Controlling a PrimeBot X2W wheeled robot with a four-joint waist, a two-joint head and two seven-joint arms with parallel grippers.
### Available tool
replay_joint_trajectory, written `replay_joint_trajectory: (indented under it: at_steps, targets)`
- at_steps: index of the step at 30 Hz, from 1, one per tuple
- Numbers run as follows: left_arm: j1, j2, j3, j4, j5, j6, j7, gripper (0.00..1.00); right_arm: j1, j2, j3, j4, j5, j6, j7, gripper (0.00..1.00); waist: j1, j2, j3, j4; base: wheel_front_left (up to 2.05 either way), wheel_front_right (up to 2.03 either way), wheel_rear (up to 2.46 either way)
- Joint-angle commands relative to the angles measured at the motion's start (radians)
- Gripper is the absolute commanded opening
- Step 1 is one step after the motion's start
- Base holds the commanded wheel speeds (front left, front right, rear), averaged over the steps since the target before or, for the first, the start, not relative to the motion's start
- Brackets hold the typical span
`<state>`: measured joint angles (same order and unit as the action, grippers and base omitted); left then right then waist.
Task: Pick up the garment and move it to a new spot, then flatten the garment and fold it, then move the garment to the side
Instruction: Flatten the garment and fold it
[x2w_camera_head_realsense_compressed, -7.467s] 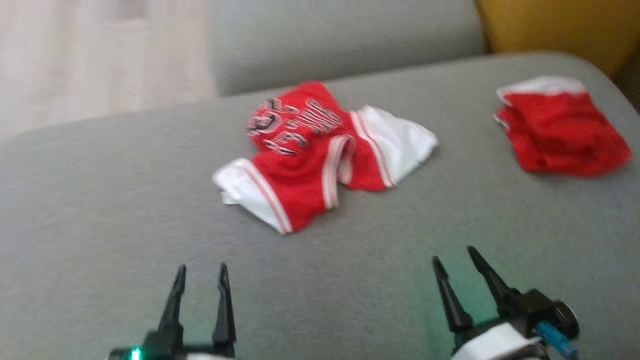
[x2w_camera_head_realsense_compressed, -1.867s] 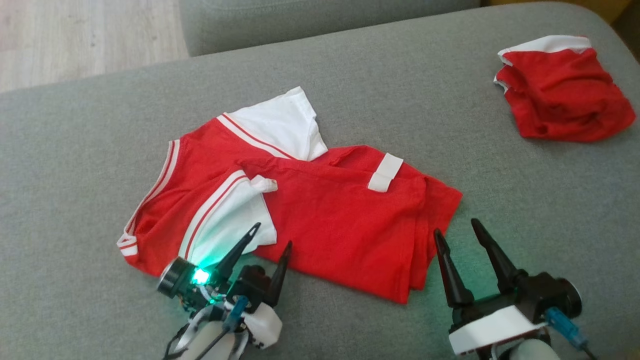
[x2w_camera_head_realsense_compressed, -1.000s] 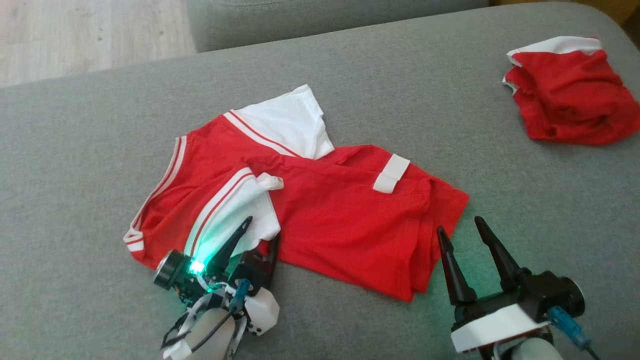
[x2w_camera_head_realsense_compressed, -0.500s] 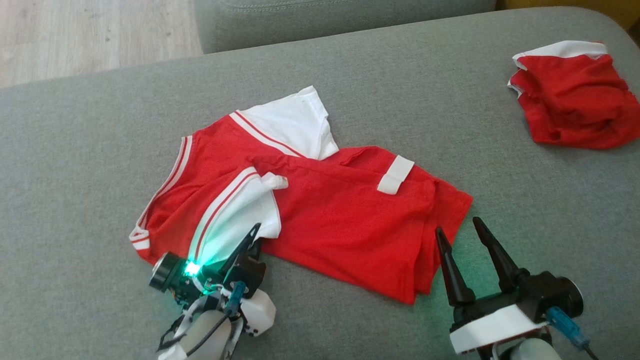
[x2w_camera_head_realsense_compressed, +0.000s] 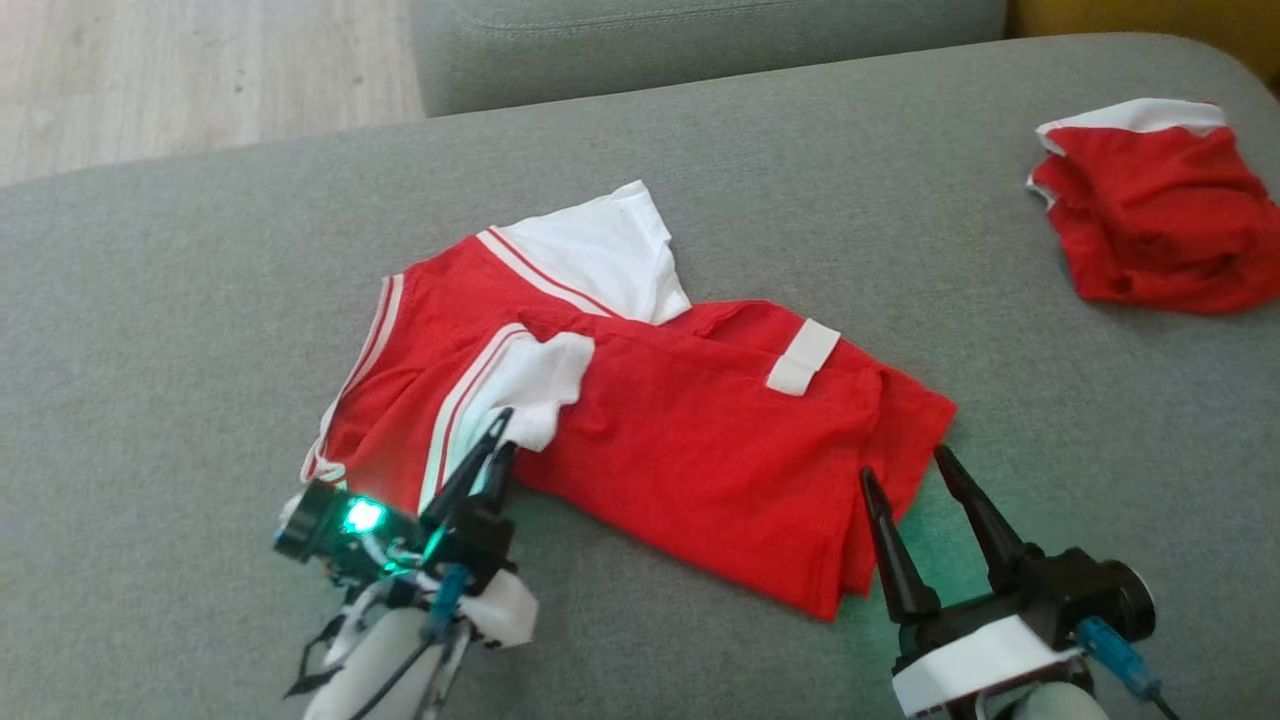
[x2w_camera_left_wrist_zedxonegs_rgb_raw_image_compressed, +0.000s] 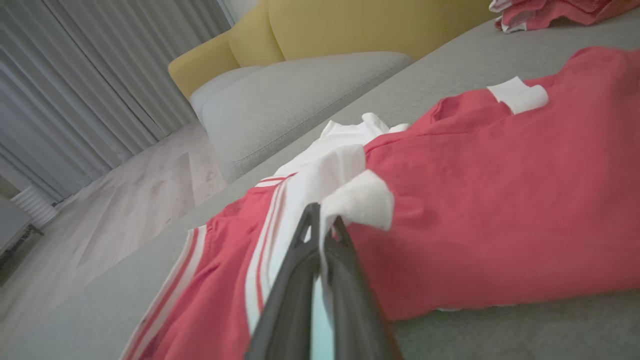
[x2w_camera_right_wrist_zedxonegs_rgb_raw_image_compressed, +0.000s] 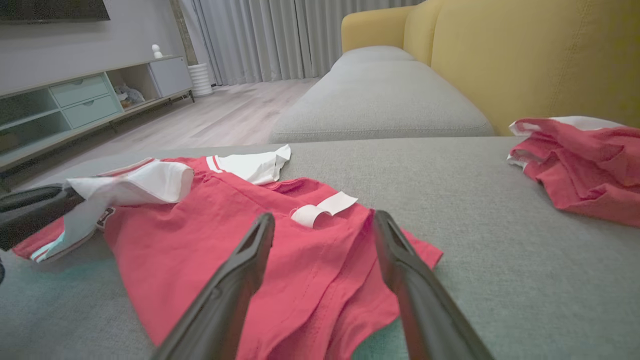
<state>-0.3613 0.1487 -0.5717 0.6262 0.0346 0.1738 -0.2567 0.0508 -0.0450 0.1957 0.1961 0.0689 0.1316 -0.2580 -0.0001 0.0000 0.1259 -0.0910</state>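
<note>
- At far left, pale wooden floor (x2w_camera_head_realsense_compressed: 150, 80) borders the grey cushion (x2w_camera_head_realsense_compressed: 150, 330) on which everything lies.
- Lower left: the left gripper (x2w_camera_head_realsense_compressed: 503, 432) (x2w_camera_left_wrist_zedxonegs_rgb_raw_image_compressed: 325, 220) sits low over the cushion, its jaws pressed together, pinching the edge of a white sleeve (x2w_camera_head_realsense_compressed: 540, 385) (x2w_camera_left_wrist_zedxonegs_rgb_raw_image_compressed: 360, 200).
- Centre: the garment (x2w_camera_head_realsense_compressed: 690, 440) (x2w_camera_right_wrist_zedxonegs_rgb_raw_image_compressed: 210, 235), red with white sleeves and striped trim, lies rumpled on the cushion, partly doubled over itself, with a white tab (x2w_camera_head_realsense_compressed: 800, 358) on its upper layer.
- Lower right: the right gripper (x2w_camera_head_realsense_compressed: 903, 465) (x2w_camera_right_wrist_zedxonegs_rgb_raw_image_compressed: 324, 220) has its jaws spread wide and holds nothing. Its fingertips are at the garment's near right corner; whether they touch it cannot be told.
- Far right: a second red garment (x2w_camera_head_realsense_compressed: 1150, 230) (x2w_camera_right_wrist_zedxonegs_rgb_raw_image_compressed: 580, 165) with a white band lies bunched, well apart from the first, before a yellow backrest (x2w_camera_right_wrist_zedxonegs_rgb_raw_image_compressed: 525, 60).
</note>
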Motion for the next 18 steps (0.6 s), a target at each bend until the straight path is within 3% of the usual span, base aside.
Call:
replay_joint_trajectory:
  at_steps: [1, 10, 18]
  targets:
    - [-0.012, 0.035, 0.044, -0.047, -0.011, 0.011, -0.005, 0.0, -0.043, -0.005, 0.026, -0.018, -0.002, -0.001, -0.004, 1.0, 0.0001, 0.0, 0.0, 0.007, 0.0, 0.0, 0.0]
    - [0.043, 0.138, 0.07, -0.233, -0.027, 0.006, 0.034, 0.0, -0.171, -0.028, 0.013, 0.158, 0.047, -0.001, -0.004, 1.0, 0.0001, 0.0, -0.005, 0.057, 0.0, 0.0, 0.0]
    - [0.068, 0.176, 0.071, -0.338, -0.033, 0.007, 0.081, 0.0, -0.31, -0.034, -0.001, 0.445, 0.12, -0.001, -0.004, 1.0, 0.0001, 0.0, -0.016, 0.095, 0.0, 0.0, 0.0]
